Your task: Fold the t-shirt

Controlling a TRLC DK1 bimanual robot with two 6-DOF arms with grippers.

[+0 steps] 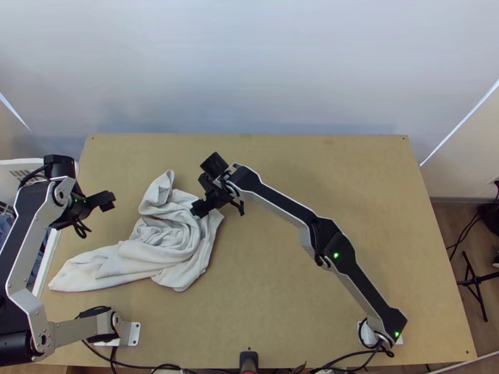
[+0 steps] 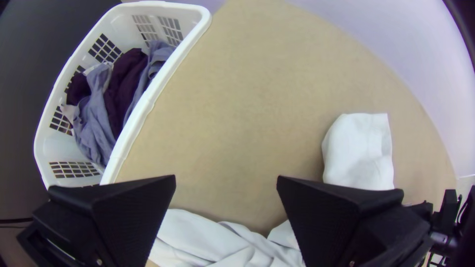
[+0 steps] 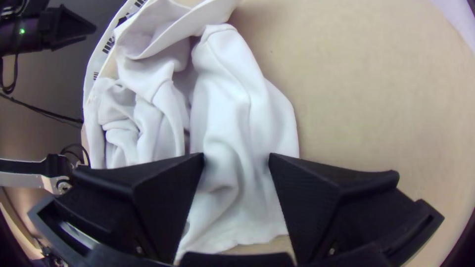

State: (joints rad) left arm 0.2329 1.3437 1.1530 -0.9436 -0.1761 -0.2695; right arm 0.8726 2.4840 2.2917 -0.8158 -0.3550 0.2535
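Observation:
A white t-shirt [image 1: 165,240] lies bunched on the left half of the table, one end stretched toward the lower left and another part pointing up. My left gripper [image 1: 107,201] is above the table's left side, beside the shirt; in the left wrist view the left gripper [image 2: 226,180] stands open, with cloth [image 2: 217,240] beyond its fingers. The right gripper [image 1: 199,196] is over the shirt's upper right part. In the right wrist view the right gripper [image 3: 236,157] is open, with rumpled cloth [image 3: 237,113] visible between and beyond its fingers.
A white basket [image 2: 141,118] holding purple and blue-grey clothes stands against the table's left edge. Bare tabletop [image 1: 349,187] extends to the right of the shirt, behind and beyond the right arm. Cables run along the near edge.

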